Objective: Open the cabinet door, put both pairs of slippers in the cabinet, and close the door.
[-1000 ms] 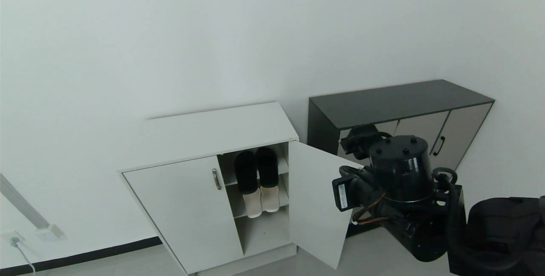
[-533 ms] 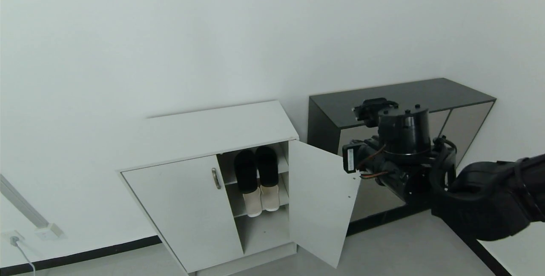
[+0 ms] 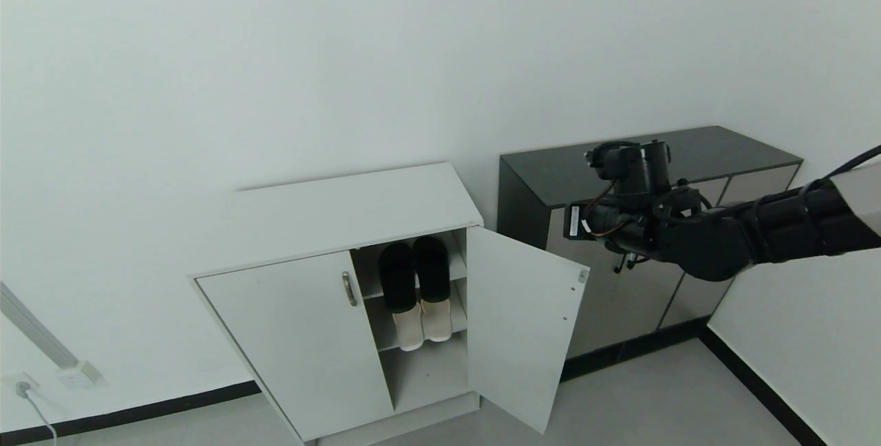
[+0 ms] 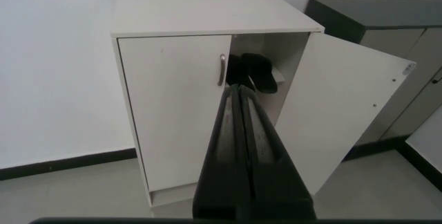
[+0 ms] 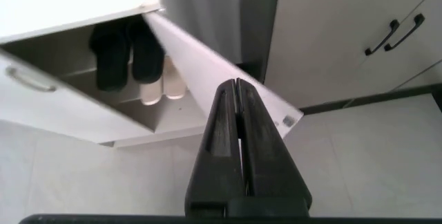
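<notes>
Slippers of both pairs are inside the white cabinet (image 3: 344,208): the black pair (image 3: 399,277) is at the upper shelf and the cream pair (image 3: 411,327) is just below it at the middle shelf, each pair side by side with the two pairs nearly touching end to end. The bottom compartment under them is bare. The cabinet's right door (image 3: 519,322) stands open, swung out to the robot's right, while the left door (image 3: 303,343) is shut, its metal handle (image 3: 350,289) next to the open compartment.

The right arm (image 3: 757,232) stretches in from the right across the front of the dark cabinet (image 3: 688,150) that stands just beside the white one, its wrist above and beyond the open door's top outer corner. The right gripper (image 5: 237,82) has its fingers pressed flat together with nothing between them; it hangs over the open door's edge, and contact with the door cannot be judged.

The left gripper (image 4: 239,87) likewise has its fingers closed tight on nothing, and points at the cabinet front, well apart from it, above the grey floor (image 4: 83,189).
</notes>
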Motion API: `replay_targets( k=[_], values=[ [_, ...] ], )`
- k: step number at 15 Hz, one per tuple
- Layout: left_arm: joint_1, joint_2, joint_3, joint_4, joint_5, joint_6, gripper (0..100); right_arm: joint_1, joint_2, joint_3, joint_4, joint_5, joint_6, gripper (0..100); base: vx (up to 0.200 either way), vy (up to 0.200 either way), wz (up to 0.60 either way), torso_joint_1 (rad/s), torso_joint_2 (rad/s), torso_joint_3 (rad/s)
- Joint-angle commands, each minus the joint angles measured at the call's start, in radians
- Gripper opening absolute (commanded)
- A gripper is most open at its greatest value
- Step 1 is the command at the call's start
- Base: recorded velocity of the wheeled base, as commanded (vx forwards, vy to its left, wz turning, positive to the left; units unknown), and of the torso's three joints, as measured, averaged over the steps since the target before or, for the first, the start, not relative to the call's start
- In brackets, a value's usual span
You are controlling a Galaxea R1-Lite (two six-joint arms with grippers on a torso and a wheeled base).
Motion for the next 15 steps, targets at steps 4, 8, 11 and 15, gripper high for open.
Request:
replay_targets(
  k=[4, 8, 11, 15],
  values=[
    [0.001, 0.000, 0.000, 0.000, 0.002, -0.001, 0, -0.055, 0.200, -0.105, -0.034, 0.003, 0.003, 0, 0.000, 0.000, 0.00, 0.000, 0.00, 0.000],
    [0.001, 0.000, 0.000, 0.000, 0.002, -0.001, 0, -0.087, 0.281, -0.177, -0.035, 0.004, 0.003, 0, 0.000, 0.000, 0.00, 0.000, 0.00, 0.000],
    [0.001, 0.000, 0.000, 0.000, 0.002, -0.001, 0, -0.092, 0.307, -0.188, -0.035, 0.022, 0.004, 0, 0.000, 0.000, 0.00, 0.000, 0.00, 0.000],
    [0.001, 0.000, 0.000, 0.000, 0.002, -0.001, 0, -0.095, 0.352, -0.216, -0.037, 0.024, 0.004, 0, 0.000, 0.000, 0.00, 0.000, 0.00, 0.000]
  ],
)
